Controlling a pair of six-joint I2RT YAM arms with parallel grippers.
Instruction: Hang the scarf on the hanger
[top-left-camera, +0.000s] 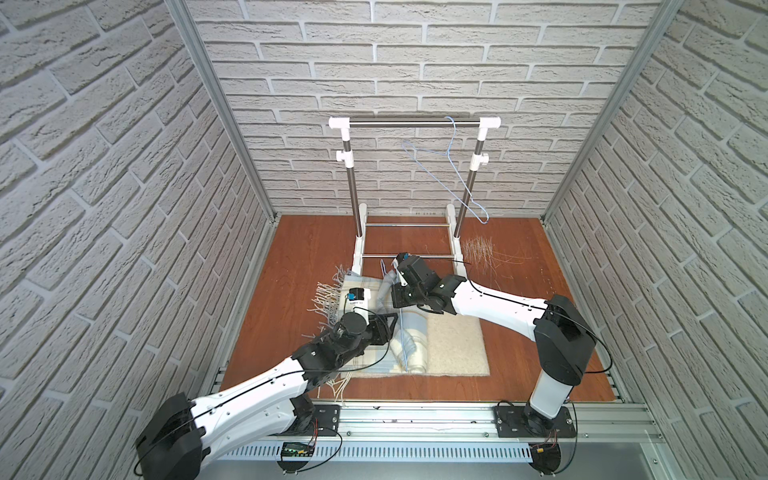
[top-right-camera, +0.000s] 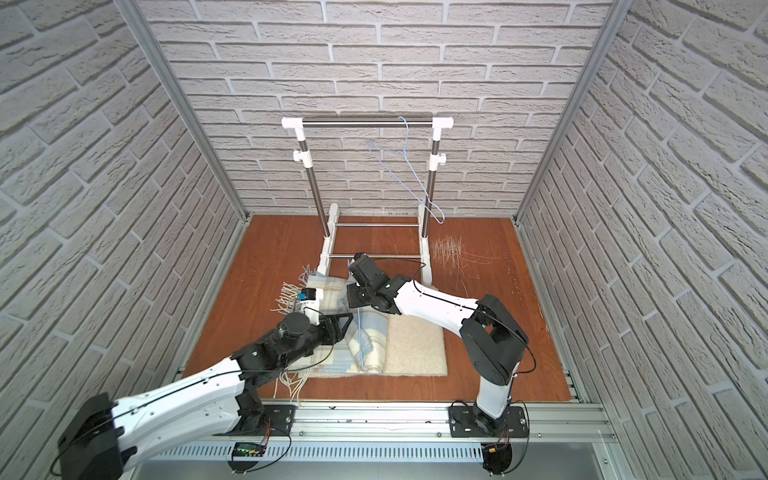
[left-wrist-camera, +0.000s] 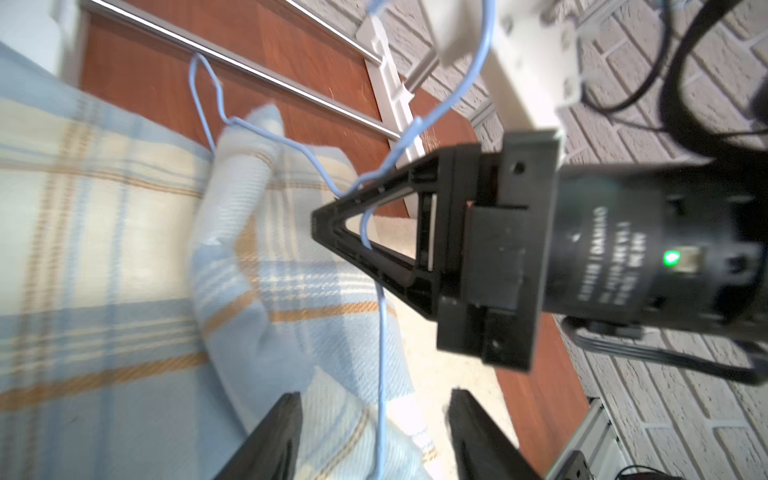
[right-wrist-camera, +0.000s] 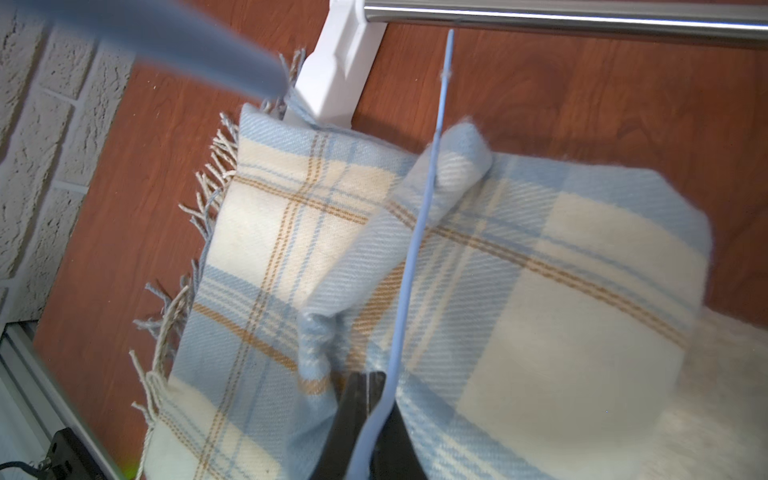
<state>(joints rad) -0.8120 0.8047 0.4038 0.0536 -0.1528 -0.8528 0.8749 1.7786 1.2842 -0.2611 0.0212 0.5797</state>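
Observation:
The plaid blue and cream scarf (top-left-camera: 411, 332) (top-right-camera: 374, 332) (left-wrist-camera: 124, 208) (right-wrist-camera: 540, 291) lies bunched on the floor in front of the rack. A light blue wire hanger (top-left-camera: 401, 328) (top-right-camera: 361, 340) (left-wrist-camera: 380, 332) (right-wrist-camera: 415, 249) rests across it, partly threaded under a raised fold. My right gripper (top-left-camera: 397, 305) (top-right-camera: 353, 301) (left-wrist-camera: 316, 220) (right-wrist-camera: 368, 376) is shut on the hanger's wire. My left gripper (top-left-camera: 390, 328) (top-right-camera: 345, 322) (left-wrist-camera: 374, 397) is open, its fingers (left-wrist-camera: 286, 419) standing on either side of the wire without touching it, just above the scarf.
A steel and white clothes rack (top-left-camera: 415, 122) (top-right-camera: 365, 122) stands at the back with another blue wire hanger (top-left-camera: 453, 174) (top-right-camera: 415, 174) on its bar. A cream rug (top-left-camera: 453, 345) lies under the scarf. Loose threads (top-left-camera: 478, 249) lie to the rack's right. Brick walls close in three sides.

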